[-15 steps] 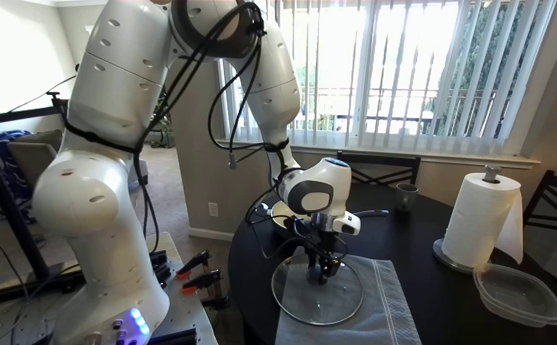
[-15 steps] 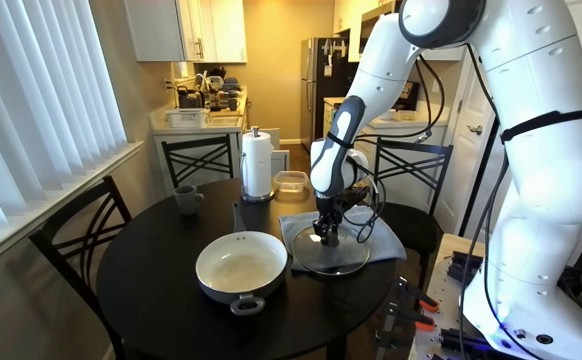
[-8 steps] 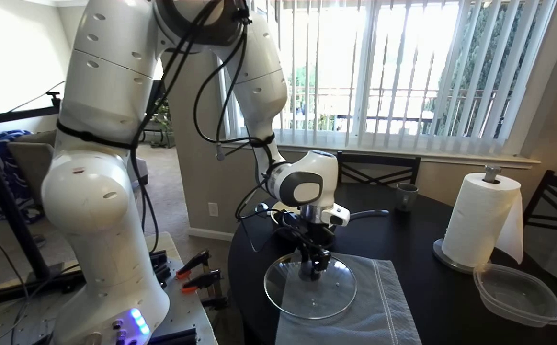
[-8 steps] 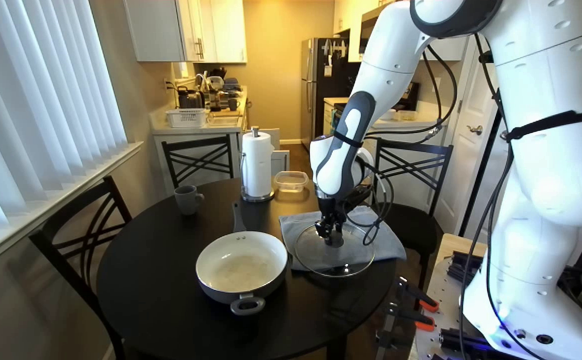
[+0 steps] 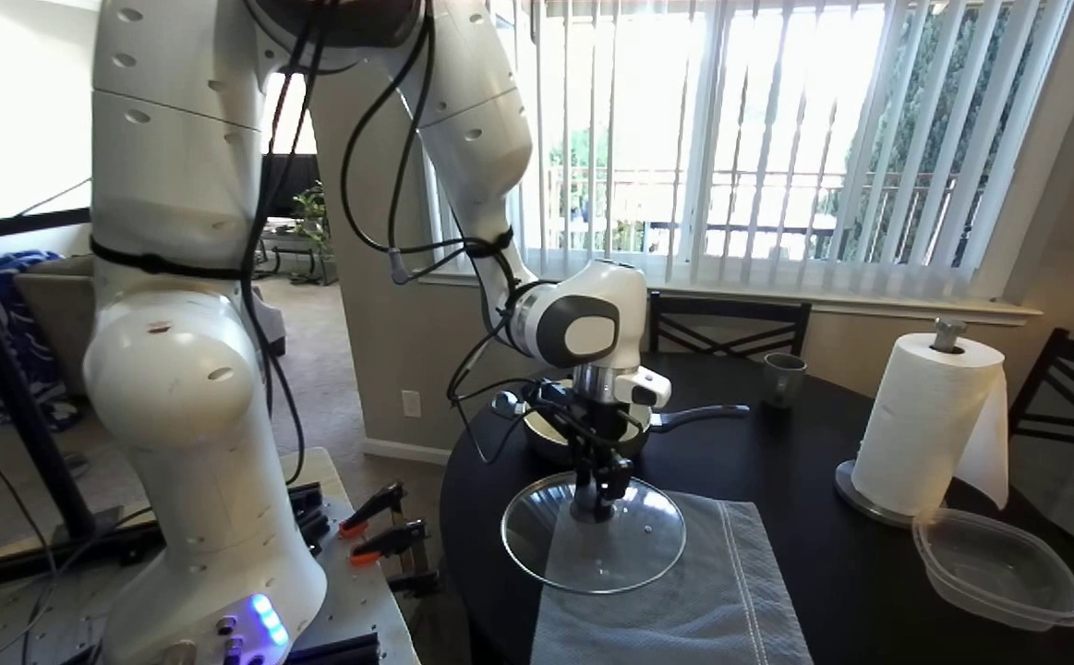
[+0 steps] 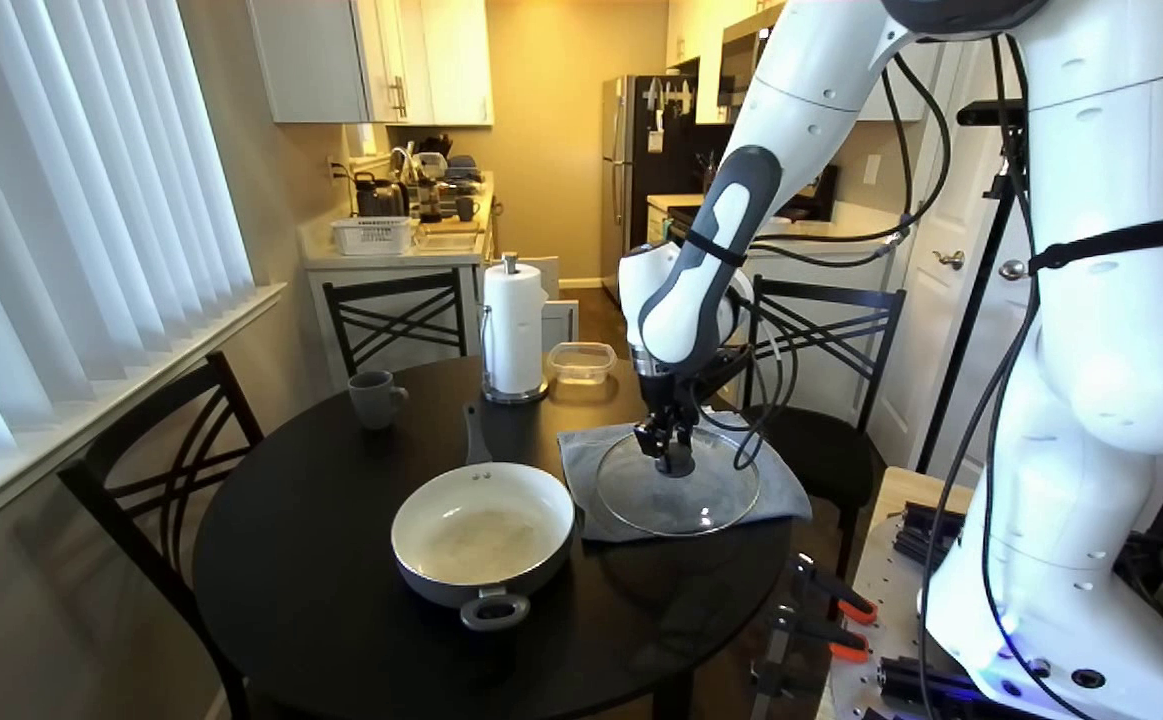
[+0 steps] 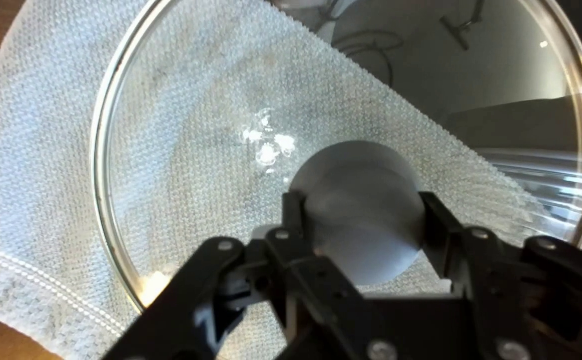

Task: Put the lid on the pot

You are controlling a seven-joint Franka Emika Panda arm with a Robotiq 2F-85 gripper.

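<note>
On the black table (image 6: 311, 570), in an exterior view, sits your pot (image 6: 486, 535), cream-white inside and dark gray outside, with a loop handle (image 6: 494, 624) and a long handle (image 6: 475, 437). To its right, over the gray cloth (image 6: 784, 495), is your lid (image 6: 686, 505), clear glass with a thin shiny rim, its rounded gray knob (image 7: 363, 245) pinched by your gripper (image 7: 360, 215).

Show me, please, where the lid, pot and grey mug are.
Lid (image 7: 363, 220), in the wrist view: its knob.
Pot (image 6: 484, 545), in an exterior view: inside bottom.
Grey mug (image 6: 373, 402), in an exterior view: its outer side.
</note>
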